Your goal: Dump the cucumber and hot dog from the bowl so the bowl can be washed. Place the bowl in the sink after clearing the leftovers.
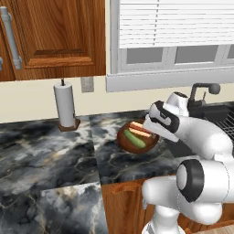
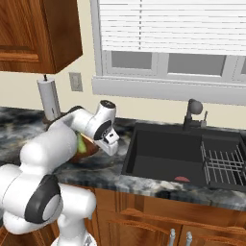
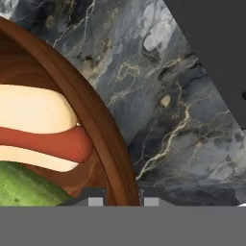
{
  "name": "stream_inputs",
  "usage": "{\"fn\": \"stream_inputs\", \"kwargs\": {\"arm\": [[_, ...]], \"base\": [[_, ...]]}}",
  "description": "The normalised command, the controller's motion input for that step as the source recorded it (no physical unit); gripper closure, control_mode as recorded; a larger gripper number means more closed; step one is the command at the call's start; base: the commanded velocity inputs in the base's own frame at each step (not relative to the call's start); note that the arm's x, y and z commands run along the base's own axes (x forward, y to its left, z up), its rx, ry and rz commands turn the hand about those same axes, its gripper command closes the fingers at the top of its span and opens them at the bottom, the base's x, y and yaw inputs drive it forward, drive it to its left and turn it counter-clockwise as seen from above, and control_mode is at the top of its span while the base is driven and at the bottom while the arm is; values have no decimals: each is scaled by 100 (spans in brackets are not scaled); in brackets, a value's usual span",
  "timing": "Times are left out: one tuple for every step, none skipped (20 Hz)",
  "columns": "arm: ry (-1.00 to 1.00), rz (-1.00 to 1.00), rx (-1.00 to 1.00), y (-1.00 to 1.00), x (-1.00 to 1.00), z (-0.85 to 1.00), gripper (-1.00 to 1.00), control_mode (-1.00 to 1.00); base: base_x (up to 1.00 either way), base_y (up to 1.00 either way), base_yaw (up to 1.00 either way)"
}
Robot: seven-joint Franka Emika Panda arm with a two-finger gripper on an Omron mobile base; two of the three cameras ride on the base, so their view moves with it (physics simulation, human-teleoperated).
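Bowl (image 3: 108, 144) rim runs straight between the two dark finger tips of the gripper (image 3: 123, 201) in the hand view, and the jaws are pinched closed on that reddish-brown edge, one tip inside the rim and one outside it. Just inward of the jaws lies the hot dog (image 3: 43, 139), its red sausage end between pale bun halves, and beside it, closer to the inner tip, the green cucumber (image 3: 26, 187). Both leftovers sit inside the bowl, side by side. In the left base view the bowl (image 1: 125, 141) rests on the dark marbled counter (image 1: 50, 155), tilted a little, with the gripper at its sink-side rim. Beyond the outer jaw, across a strip of counter, lies the black sink (image 2: 163, 153). Well off on the bowl's far side, a paper towel roll (image 1: 64, 106) stands upright.
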Motion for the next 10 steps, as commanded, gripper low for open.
{"fn": "stream_inputs", "kwargs": {"arm": [[-3,-8,1,14,-36,100,100,-100],[-2,-9,1,13,-39,100,100,-100],[-2,-10,3,13,-42,100,100,-100],[-1,-11,4,14,-40,100,100,-100],[0,-13,4,15,-40,100,100,-100],[0,-14,7,14,-46,100,100,-100],[0,-14,13,11,-48,100,100,-100],[-3,-14,18,8,-53,100,100,-100],[-4,-15,22,5,-58,100,100,-100],[-2,-15,23,14,-49,100,100,-100]], "base": [[0,0,0],[0,0,0],[0,0,0],[0,0,0],[0,0,0],[0,0,0],[0,0,0],[0,0,0],[0,0,0],[0,0,0]]}}
